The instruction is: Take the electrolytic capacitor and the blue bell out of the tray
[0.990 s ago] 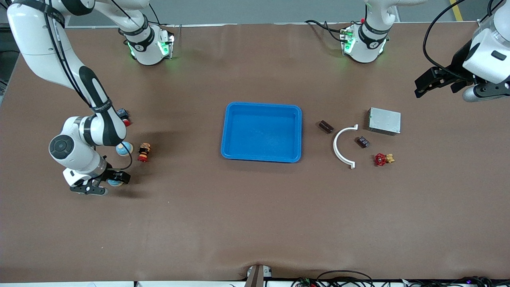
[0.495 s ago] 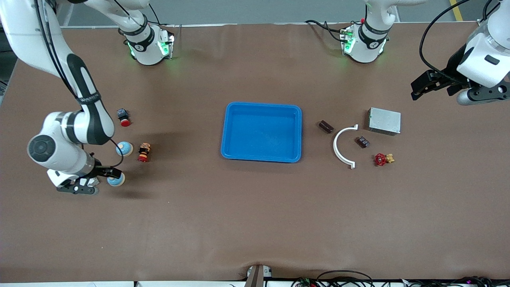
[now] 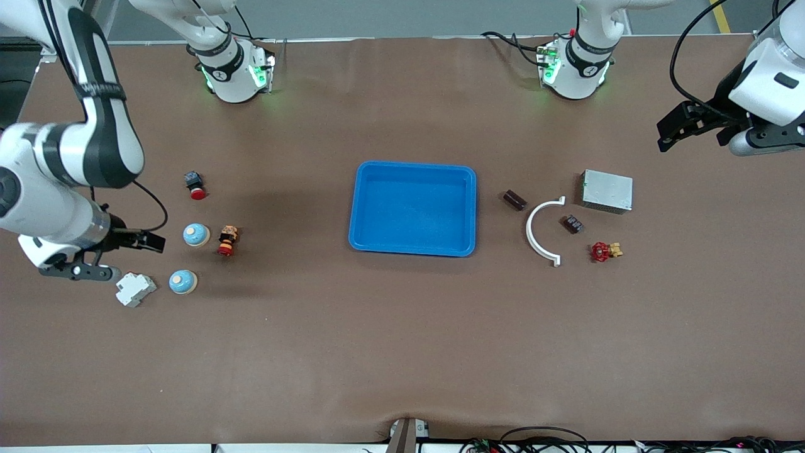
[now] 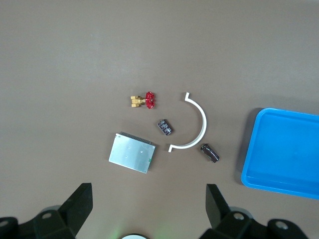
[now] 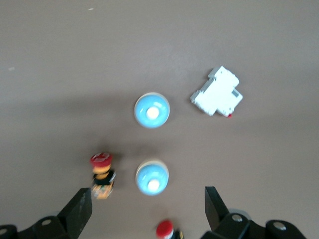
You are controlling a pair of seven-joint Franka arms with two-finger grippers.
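Two blue dome bells lie toward the right arm's end of the table: one beside a red and yellow switch, the other nearer the front camera, beside a white breaker. Both show in the right wrist view. My right gripper is open and empty, up over the table beside the bells. Two dark capacitors lie between the blue tray and a metal box; the left wrist view shows them too. My left gripper is open and empty, high over the table by the metal box.
A white breaker, a red and yellow switch and a red push button lie near the bells. A white curved strip, a red valve and a metal box lie near the capacitors.
My right gripper has risen and drawn away from the nearer bell toward the right arm's end of the table, uncovering the white breaker. The bell stays on the table. My left gripper stayed where it was.
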